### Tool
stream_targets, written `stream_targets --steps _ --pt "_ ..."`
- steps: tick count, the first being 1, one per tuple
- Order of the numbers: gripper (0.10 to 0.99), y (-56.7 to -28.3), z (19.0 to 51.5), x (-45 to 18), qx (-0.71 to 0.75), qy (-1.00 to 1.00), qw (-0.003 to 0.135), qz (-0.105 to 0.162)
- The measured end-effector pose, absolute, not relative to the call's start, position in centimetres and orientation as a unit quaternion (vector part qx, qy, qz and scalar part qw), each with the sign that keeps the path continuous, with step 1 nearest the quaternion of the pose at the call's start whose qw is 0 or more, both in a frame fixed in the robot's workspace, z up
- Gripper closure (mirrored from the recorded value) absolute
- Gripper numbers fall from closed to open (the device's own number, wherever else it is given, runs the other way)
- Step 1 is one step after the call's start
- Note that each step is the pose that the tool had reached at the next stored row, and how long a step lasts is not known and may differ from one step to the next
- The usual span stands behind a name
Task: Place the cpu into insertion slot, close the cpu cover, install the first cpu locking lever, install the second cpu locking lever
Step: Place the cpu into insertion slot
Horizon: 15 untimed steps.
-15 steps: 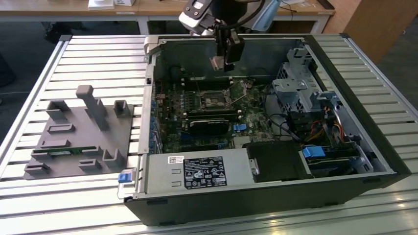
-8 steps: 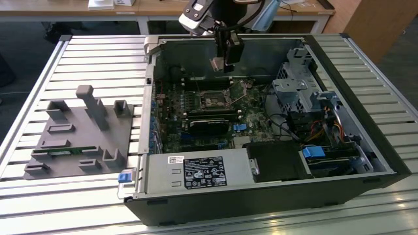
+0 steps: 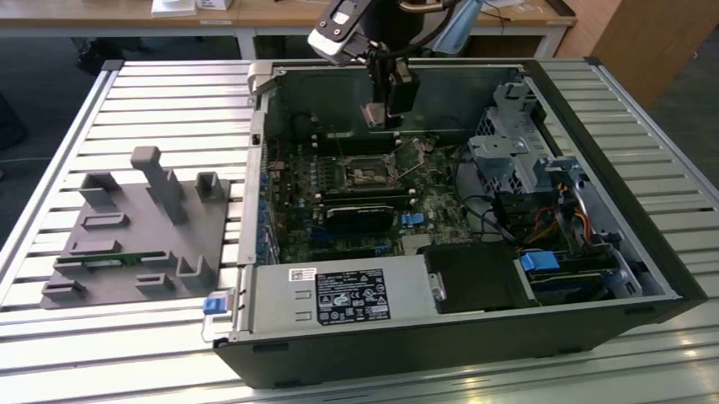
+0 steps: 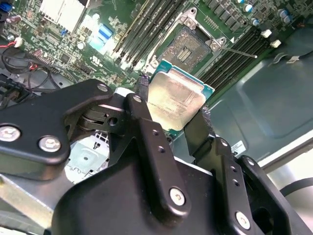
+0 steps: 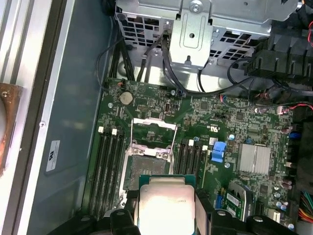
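My gripper (image 3: pixel 383 116) hangs inside the open computer case, shut on the cpu (image 4: pixel 177 99), a flat square chip with a silvery-beige top, clamped by two opposite edges between the black fingers (image 4: pixel 142 100). The chip (image 5: pixel 166 205) hovers above the green board, apart from it and a little to one side of the insertion slot (image 5: pixel 146 164). That slot (image 3: pixel 365 173) lies open, its contact field (image 4: pixel 187 46) bare. The cpu cover (image 5: pixel 155 122), a thin metal frame, stands swung back from the slot's right edge. A thin metal locking lever (image 4: pixel 238 50) sticks out beside the socket, unlatched.
Long black memory slots (image 5: pixel 108 164) flank the socket on both sides. A black card (image 3: pixel 359 215) lies nearer the front, the power supply (image 3: pixel 337 296) at the case's front, and a drive cage (image 3: pixel 519 135) with cables on the exterior view's right. A grey fixture (image 3: pixel 135 227) sits on the slatted table.
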<state>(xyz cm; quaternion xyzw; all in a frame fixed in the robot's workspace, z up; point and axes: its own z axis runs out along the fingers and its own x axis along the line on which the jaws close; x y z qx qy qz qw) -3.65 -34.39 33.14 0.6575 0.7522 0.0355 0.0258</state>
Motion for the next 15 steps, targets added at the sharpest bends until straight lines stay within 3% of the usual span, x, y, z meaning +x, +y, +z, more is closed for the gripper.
stream_targets --steps 15 --pt "0.545 -34.3 30.5 -3.6 0.680 0.732 0.027 0.034"
